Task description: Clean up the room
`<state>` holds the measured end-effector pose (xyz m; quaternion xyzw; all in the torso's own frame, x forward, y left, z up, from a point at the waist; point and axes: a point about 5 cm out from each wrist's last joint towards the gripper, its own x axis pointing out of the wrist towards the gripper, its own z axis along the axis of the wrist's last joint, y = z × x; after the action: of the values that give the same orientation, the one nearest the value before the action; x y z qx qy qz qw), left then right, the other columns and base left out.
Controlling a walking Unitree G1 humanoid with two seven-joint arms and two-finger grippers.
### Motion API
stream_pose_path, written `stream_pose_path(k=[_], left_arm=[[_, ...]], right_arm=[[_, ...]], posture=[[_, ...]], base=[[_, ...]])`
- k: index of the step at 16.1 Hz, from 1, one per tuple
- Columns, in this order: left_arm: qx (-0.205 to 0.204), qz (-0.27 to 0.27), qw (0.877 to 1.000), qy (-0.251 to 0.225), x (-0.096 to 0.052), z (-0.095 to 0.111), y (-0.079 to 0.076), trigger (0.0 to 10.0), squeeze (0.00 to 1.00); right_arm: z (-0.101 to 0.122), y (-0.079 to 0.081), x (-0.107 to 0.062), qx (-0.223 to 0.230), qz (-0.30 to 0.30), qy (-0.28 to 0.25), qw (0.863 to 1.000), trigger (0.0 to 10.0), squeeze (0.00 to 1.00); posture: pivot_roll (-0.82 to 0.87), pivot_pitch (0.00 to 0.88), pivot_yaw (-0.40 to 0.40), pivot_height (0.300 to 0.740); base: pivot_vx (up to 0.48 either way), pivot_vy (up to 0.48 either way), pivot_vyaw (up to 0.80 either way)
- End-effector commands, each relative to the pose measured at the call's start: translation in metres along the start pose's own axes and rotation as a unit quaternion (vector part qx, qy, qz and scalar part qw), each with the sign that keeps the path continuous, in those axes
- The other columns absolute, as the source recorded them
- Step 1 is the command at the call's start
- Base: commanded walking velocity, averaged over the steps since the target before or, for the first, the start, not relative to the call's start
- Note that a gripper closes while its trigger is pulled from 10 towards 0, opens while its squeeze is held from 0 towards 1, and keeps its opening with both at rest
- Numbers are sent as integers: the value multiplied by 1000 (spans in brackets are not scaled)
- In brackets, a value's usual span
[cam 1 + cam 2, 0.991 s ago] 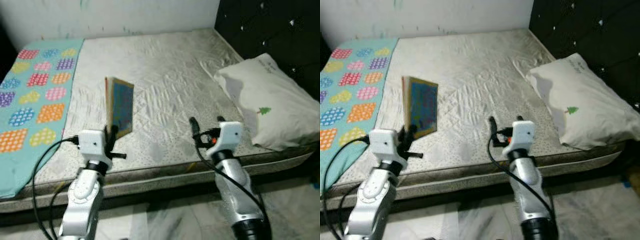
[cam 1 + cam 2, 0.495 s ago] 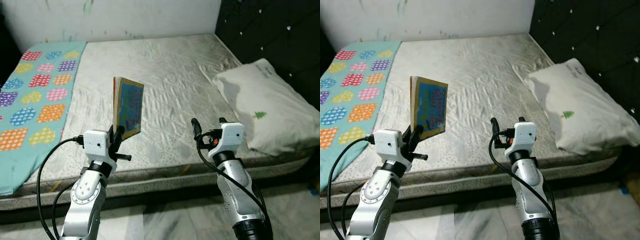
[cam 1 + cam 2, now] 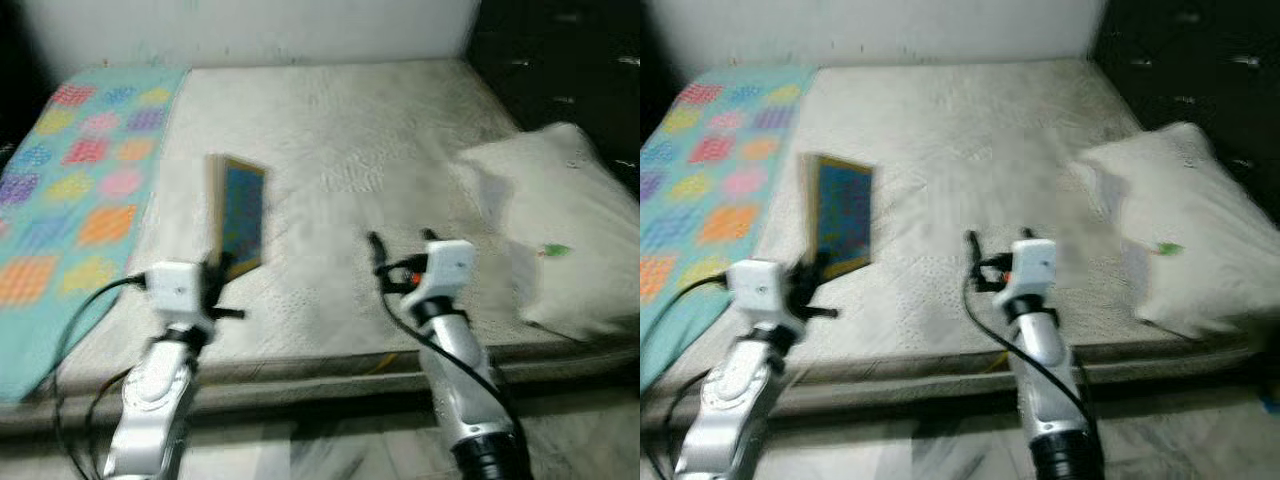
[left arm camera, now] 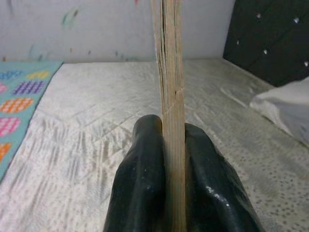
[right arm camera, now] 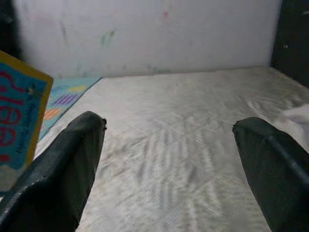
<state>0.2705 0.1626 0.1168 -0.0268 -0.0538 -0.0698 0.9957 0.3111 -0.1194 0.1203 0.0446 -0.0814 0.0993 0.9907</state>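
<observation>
- The left gripper (image 3: 216,272) is clamped on the bottom edge of a book (image 3: 237,225), holding it upright above the front part of the bed (image 3: 330,160), near its front edge.
- In the left wrist view, the two black fingers (image 4: 140,183) press on either side of the book's thin page edge, which rises straight up between them.
- The book has a blue cover with a yellow border and red lettering; the cover faces toward the robot's right.
- The right gripper (image 3: 398,248) hovers over the front edge of the bed, well right of the book, with its jaws spread wide and nothing between them.
- In the right wrist view, the fingers (image 5: 58,169) stand far apart, and the bare sheet shows between them.
- A blanket (image 3: 70,190) of teal cloth with coloured patches covers the left side of the bed and hangs over the front edge.
- A white pillow (image 3: 555,235) lies at the right edge of the bed, beside a dark tufted headboard (image 3: 570,60); a small green mark shows on it.
- A pale wall (image 3: 250,30) runs along the far edge of the bed.
- Both eye views are blurred, so fine detail cannot be told.
</observation>
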Motion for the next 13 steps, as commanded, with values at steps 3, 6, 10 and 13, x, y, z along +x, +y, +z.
stream_pose_path(k=[3,6,10,13], left_arm=[[-8,-26,999,-26,5,9,-13,10000,0],[-8,-22,999,-25,6,9,-13,10000,0],[-7,-10,1000,-23,7,8,-12,10000,0],[-2,0,1000,-21,9,8,-11,10000,0]], right_arm=[[-2,-12,-4,-7,-20,4,1000,10000,0],[-2,-12,-3,-8,-20,3,1000,10000,0],[-2,-13,-3,-8,-20,2,1000,10000,0],[-1,-9,-2,-19,-13,-1,1000,10000,0]], posture=[[-51,90,21,740],[-52,88,20,740],[-52,87,20,740],[-53,87,22,740]], base=[[330,0,0],[308,0,0],[0,0,0],[0,0,0]])
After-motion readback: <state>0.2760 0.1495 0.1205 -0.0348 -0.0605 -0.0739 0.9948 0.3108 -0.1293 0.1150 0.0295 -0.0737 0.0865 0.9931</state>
